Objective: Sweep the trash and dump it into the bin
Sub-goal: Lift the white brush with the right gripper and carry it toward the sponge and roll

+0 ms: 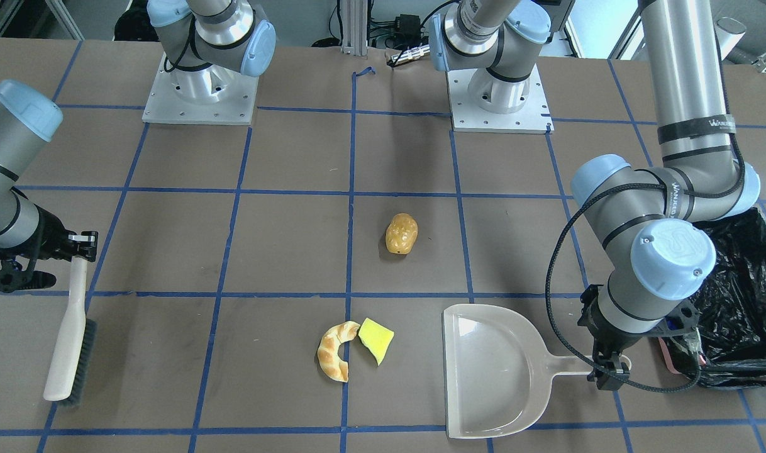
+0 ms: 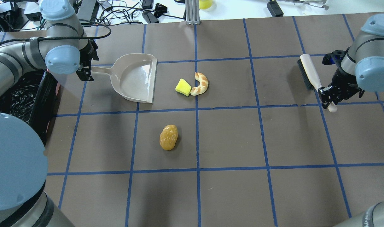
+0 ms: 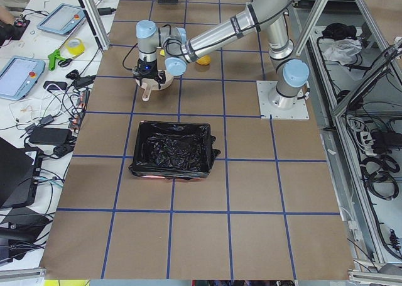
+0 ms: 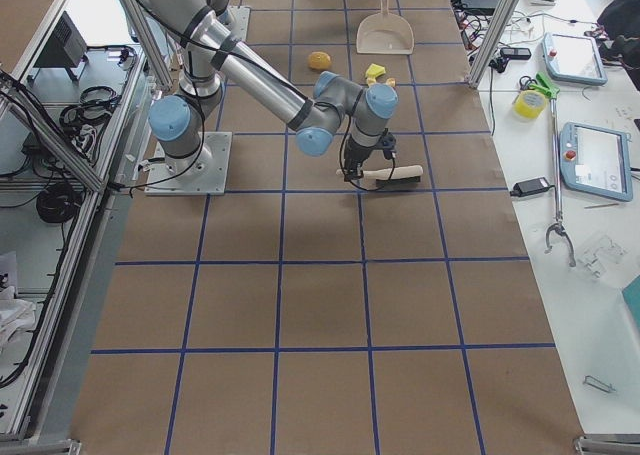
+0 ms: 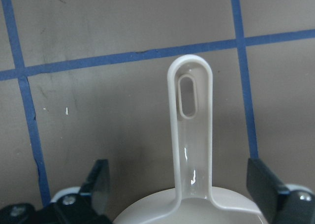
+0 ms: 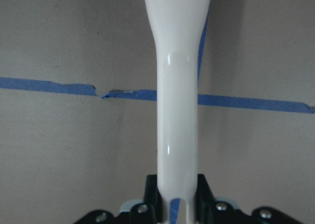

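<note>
Near the overhead view's center lies the potato [image 2: 168, 137]; above it, sponge [image 2: 183, 87] and croissant [image 2: 201, 84] sit just beside the mouth of the dustpan [image 2: 135, 78]. At upper left the left gripper [image 2: 84, 72] holds its fingers [image 5: 101, 182] wide astride the dustpan handle. At far right, well away from the trash, the right gripper [image 2: 327, 97] clamps the brush [image 2: 308, 72].

The dustpan [image 1: 490, 371] is showing as smooth beige plastic, glossy enough to be catching white glints along its handle [image 5: 192, 135]. The brush [image 1: 65, 352] is wearing the same shiny pale plastic, with dark, matt bristles [image 1: 87, 355]. The bin [image 3: 173, 173] is gleaming under a crinkled, glossy black plastic bag [image 1: 744, 296]. The potato-like lump [image 1: 401, 233] is shining golden-brown and slightly bumpy. The croissant-shaped piece [image 1: 327, 352] is looking satiny (glazed rather than crumbly), and the sponge wedge [image 1: 375, 340] is reading as matt. The table [image 1: 282, 239] is lying under dull brown paper-like sheeting crossed by blue tape [image 6: 49, 83], torn in one spot.
</note>
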You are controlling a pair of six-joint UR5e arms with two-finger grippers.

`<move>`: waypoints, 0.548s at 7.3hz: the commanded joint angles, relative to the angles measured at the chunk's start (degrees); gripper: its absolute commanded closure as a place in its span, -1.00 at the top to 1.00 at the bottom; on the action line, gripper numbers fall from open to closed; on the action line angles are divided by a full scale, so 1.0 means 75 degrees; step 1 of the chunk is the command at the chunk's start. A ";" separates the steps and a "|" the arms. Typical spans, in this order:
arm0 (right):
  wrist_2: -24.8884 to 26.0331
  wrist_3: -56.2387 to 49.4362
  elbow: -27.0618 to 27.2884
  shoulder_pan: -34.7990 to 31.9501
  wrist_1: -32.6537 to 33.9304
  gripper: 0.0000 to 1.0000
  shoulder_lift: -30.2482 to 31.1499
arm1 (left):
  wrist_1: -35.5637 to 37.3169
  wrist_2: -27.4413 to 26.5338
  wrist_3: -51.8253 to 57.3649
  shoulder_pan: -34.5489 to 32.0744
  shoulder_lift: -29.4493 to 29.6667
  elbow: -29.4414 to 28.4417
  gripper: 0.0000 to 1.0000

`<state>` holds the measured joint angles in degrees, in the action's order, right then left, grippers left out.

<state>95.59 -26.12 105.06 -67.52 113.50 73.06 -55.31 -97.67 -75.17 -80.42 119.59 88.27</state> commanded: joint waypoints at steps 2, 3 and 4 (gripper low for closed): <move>0.0296 0.1857 -0.0039 -0.1386 -0.0367 -0.88 0.0289 | 0.0004 0.0014 -0.0137 0.0000 0.0460 -0.0425 0.99; 0.0216 0.2828 -0.0039 -0.2007 -0.0728 -0.94 0.0289 | 0.0004 0.0026 -0.0149 0.0000 0.0496 -0.0437 0.99; 0.0204 0.3894 -0.0062 -0.2698 -0.0824 -0.95 0.0336 | 0.0004 0.0015 -0.0149 0.0000 0.0543 -0.0448 0.99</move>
<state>97.26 -6.67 104.72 -81.29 108.96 75.26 -55.28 -97.53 -76.22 -80.43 123.09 85.11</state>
